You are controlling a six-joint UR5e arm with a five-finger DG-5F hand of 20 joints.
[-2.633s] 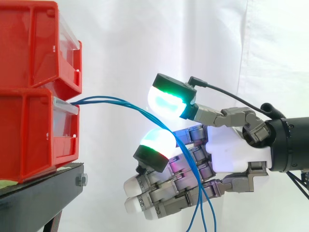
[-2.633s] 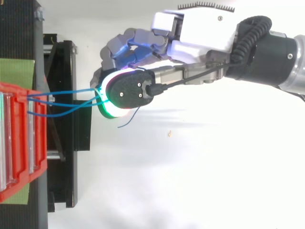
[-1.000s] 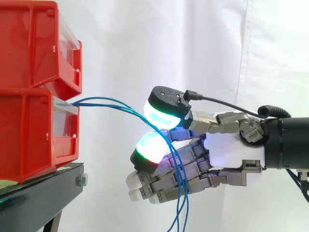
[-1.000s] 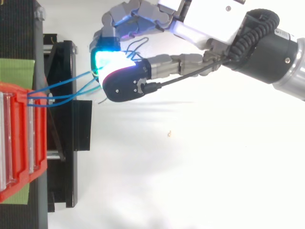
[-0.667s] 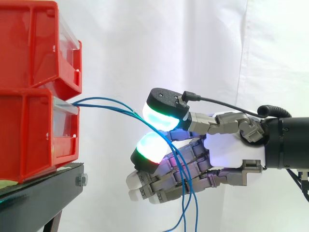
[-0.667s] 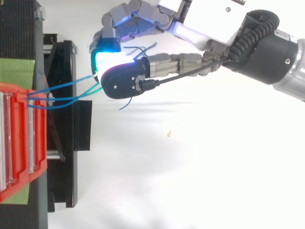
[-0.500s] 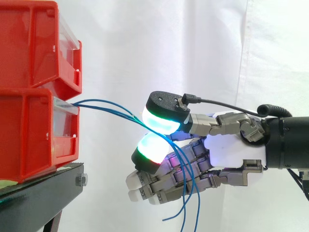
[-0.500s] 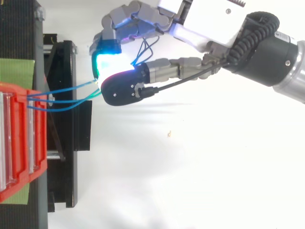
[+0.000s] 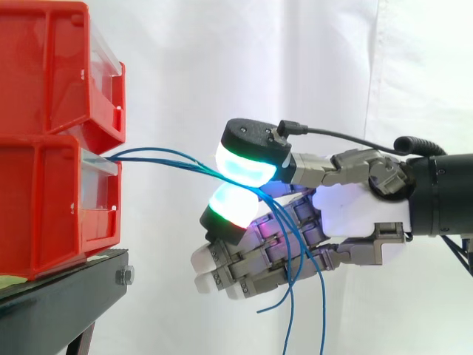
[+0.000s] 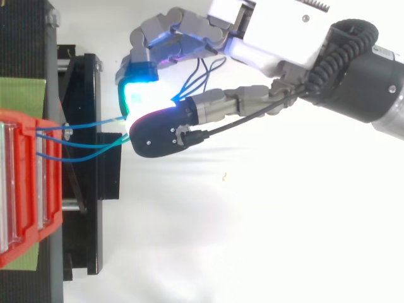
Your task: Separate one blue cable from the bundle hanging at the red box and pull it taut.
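Observation:
Three thin blue cables (image 9: 199, 167) leave the front of the lower red bin (image 9: 52, 207) and arc right into my hand (image 9: 358, 214), which reaches in from the right. The thumb's cyan-green pad (image 9: 247, 161) sits just above a finger's green pad (image 9: 229, 209), and the cables pass between them. Their loose ends (image 9: 287, 325) hang down across the curled lower fingers. In the top view the cables (image 10: 82, 125) fan from the red bin (image 10: 25, 189) toward the pads; one runs to the cyan-lit finger (image 10: 134, 85), the others go under the thumb (image 10: 161, 134).
A second red bin (image 9: 52, 66) is stacked on the lower one, both on the black stand (image 9: 59, 303). A green patch (image 10: 25, 95) lies on the stand (image 10: 88, 189) under the bins. White curtain hangs behind, with a white floor below the hand.
The thumb pad has come down onto the finger pad with the cables between them. The hand has turned and risen slightly, and the loose cable ends have swung right.

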